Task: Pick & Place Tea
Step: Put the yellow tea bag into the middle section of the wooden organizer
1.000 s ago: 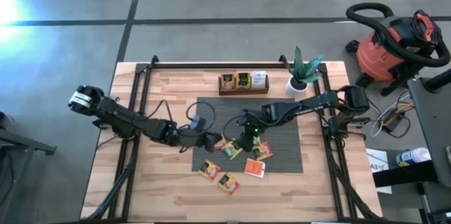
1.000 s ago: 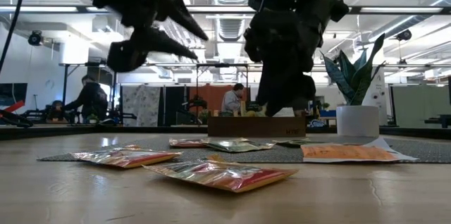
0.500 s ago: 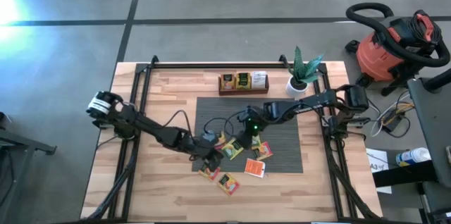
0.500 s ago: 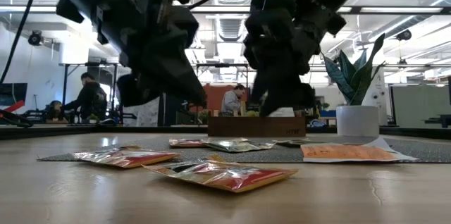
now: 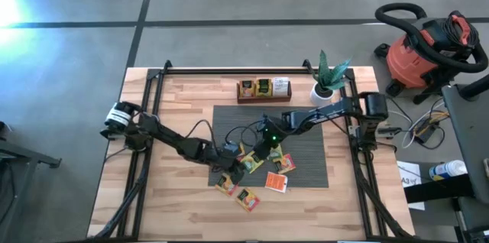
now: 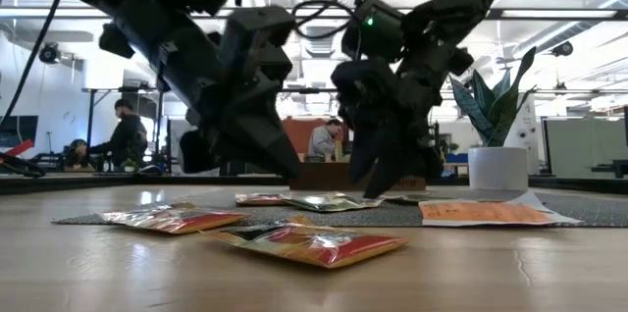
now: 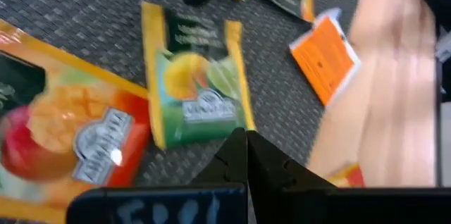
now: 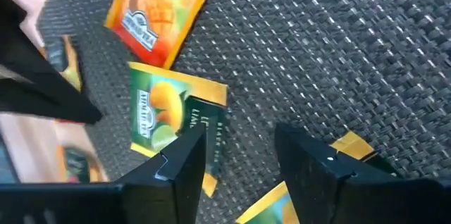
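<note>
Over the grey ribbed mat (image 5: 306, 151), both grippers are working low among the tea sachets (image 5: 269, 168). Left gripper (image 7: 243, 155) is hanging with its fingers pressed together on nothing, just beside a green-yellow sachet (image 7: 196, 86). Right gripper (image 8: 243, 157) is standing with fingers parted — straddling that sachet's edge, not yet clamped.

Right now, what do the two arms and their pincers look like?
Both arms are dark, slim and jointed, with black cables looping along them. The left arm has a white, light-coloured cap at its outer end; the right arm shows a small green light near the wrist. Each pincer, left pincer and right pincer, has two black, angular fingers.
</note>
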Motion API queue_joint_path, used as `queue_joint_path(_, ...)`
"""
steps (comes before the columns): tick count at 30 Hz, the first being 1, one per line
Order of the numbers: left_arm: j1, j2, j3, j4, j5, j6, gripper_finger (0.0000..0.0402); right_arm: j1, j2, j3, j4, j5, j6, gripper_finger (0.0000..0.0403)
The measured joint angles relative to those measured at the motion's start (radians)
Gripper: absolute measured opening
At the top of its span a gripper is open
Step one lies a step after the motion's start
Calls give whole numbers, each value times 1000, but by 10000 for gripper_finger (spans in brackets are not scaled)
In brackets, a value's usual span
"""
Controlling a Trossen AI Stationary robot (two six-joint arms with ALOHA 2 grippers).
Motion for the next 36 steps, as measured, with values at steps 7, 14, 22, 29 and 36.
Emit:
queue_joint_path(7, 29, 51, 7, 13, -2, -35, 0, 3, 4, 9, 7, -24, -7, 173)
queue_joint_path(14, 31, 97, 10, 84, 6, -61, 0, 17, 4, 14, 13, -72, -24, 173)
queue_joint_path(22, 45, 110, 10, 118, -26, -67, 0, 33, 4, 12, 15, -74, -35, 169)
queue_joint_path(29, 52, 111, 10, 117, -40, -67, 0, 35, 4, 12, -26, -63, -45, 169)
queue_joint_path(36, 51, 111, 10, 110, -35, -67, 0, 33, 2, 12, -46, -41, -55, 169)
